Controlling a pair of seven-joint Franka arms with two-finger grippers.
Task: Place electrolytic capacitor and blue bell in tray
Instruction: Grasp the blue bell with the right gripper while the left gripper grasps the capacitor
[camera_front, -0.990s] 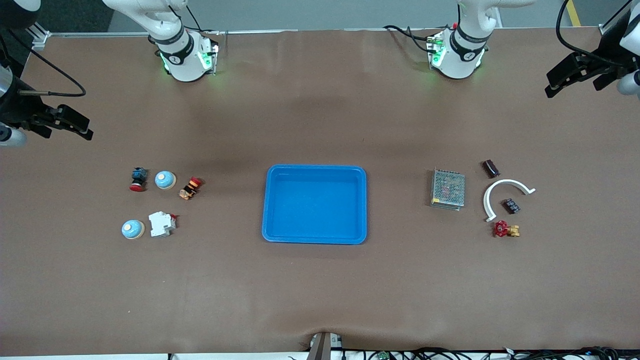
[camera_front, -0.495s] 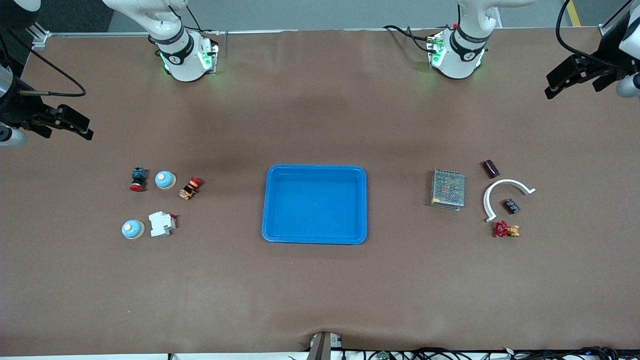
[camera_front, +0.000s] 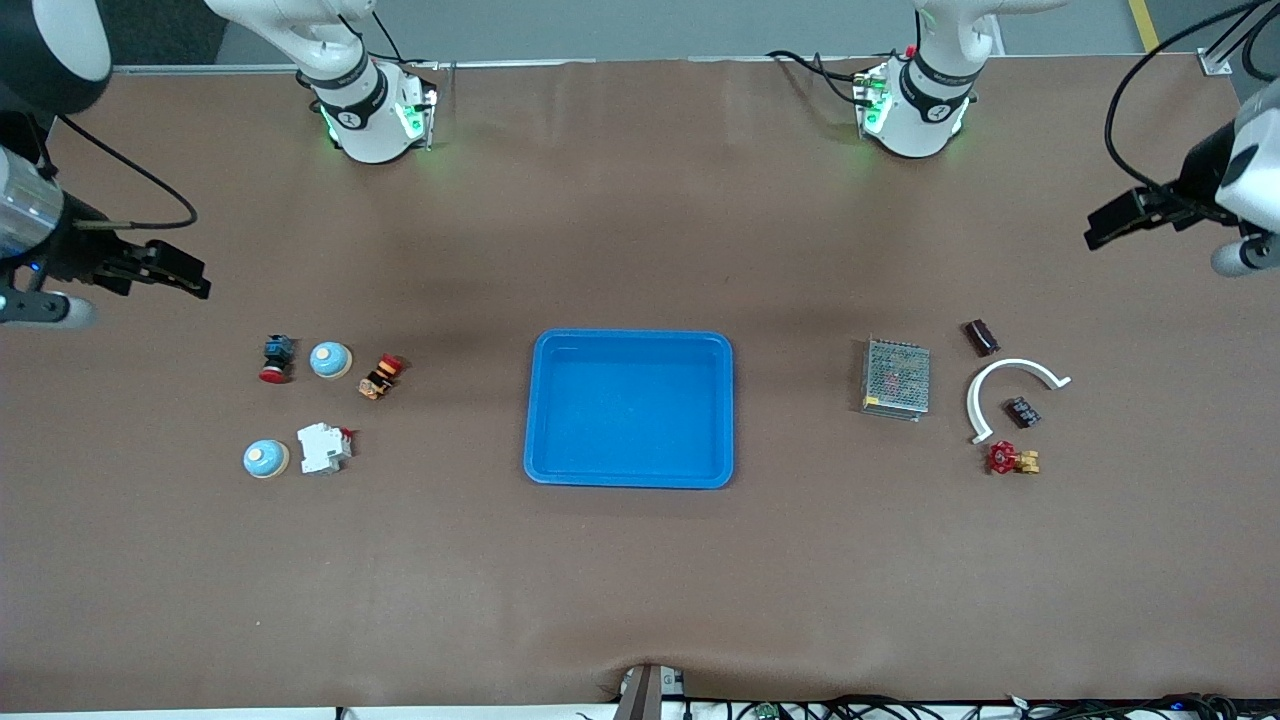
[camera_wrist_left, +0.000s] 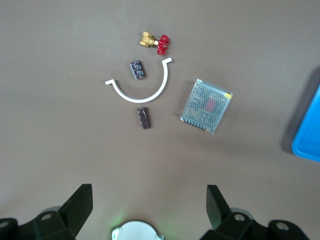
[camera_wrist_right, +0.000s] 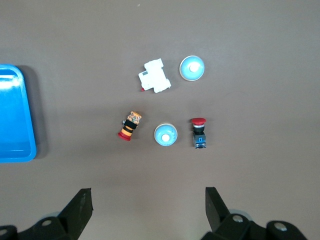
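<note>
Two blue bells (camera_front: 330, 360) (camera_front: 266, 458), pale domes on cream bases, sit toward the right arm's end; the empty blue tray (camera_front: 629, 478) lies mid-table. Left gripper (camera_front: 1100, 228) and right gripper (camera_front: 190, 283) hover spread wide, holding nothing.

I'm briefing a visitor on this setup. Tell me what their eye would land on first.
The bright blue tray in the middle of the brown table stands out at once, with nothing in it. Toward the right arm's end lie two blue bells among small switches; toward the left arm's end, a metal mesh box and a white curved clip. The left gripper and right gripper hang open over the table's ends.
</note>
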